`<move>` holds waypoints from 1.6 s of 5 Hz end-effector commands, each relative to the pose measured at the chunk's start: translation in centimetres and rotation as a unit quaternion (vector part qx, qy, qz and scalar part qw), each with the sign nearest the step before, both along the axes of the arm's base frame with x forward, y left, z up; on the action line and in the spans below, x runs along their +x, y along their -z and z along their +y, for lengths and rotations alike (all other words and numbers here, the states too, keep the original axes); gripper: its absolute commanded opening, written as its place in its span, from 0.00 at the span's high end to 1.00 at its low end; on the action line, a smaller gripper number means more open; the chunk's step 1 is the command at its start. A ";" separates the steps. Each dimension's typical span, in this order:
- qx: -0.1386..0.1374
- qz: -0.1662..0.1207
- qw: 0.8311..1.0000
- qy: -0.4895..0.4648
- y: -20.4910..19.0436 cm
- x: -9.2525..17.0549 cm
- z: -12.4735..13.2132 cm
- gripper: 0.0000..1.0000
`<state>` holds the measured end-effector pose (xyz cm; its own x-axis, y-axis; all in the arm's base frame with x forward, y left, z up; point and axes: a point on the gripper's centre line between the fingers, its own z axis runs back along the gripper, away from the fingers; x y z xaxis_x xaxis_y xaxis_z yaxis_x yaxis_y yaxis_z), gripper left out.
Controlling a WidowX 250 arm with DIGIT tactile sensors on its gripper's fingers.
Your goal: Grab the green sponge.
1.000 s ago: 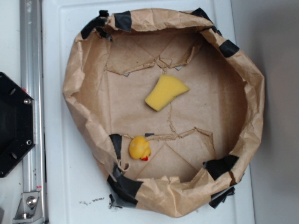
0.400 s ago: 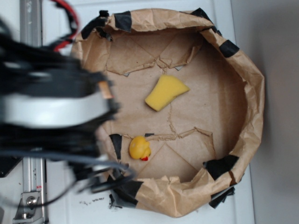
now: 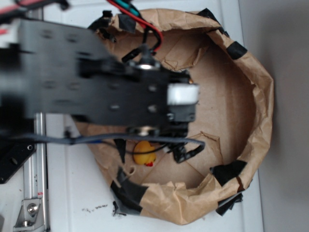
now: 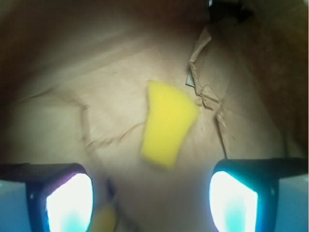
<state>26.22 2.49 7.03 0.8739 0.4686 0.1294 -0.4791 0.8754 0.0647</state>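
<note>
My claw (image 4: 150, 193) is hanging wide open above the paper-lined basket (image 3: 260, 96), with the green sponge (image 4: 167, 123) lying flat just ahead between the fingers. I'm worrying about snagging the torn paper, or catching the duck (image 3: 144, 153).

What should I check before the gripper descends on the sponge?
1. Sponge in wrist view: ok, ahead between the fingers.
2. Gripper open: ok, fingers wide apart.
3. Sponge lying free on the paper: ok, nothing touching it.
4. Duck clear of the approach: ok, off to one side.
5. Centred over sponge: cannot tell; arm hides it in the exterior view.
6. Height above sponge: cannot tell.
</note>
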 end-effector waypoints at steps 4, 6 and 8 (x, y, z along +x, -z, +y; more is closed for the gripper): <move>-0.023 0.033 0.999 -0.008 3.1 3.5 2.6 1.00; -0.017 0.042 0.999 0.007 3.1 3.6 2.5 1.00; -0.017 0.018 0.997 0.068 -2.4 3.7 1.5 1.00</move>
<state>29.07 3.64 6.95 0.9317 0.3631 -0.0069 -0.3618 0.9296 0.0708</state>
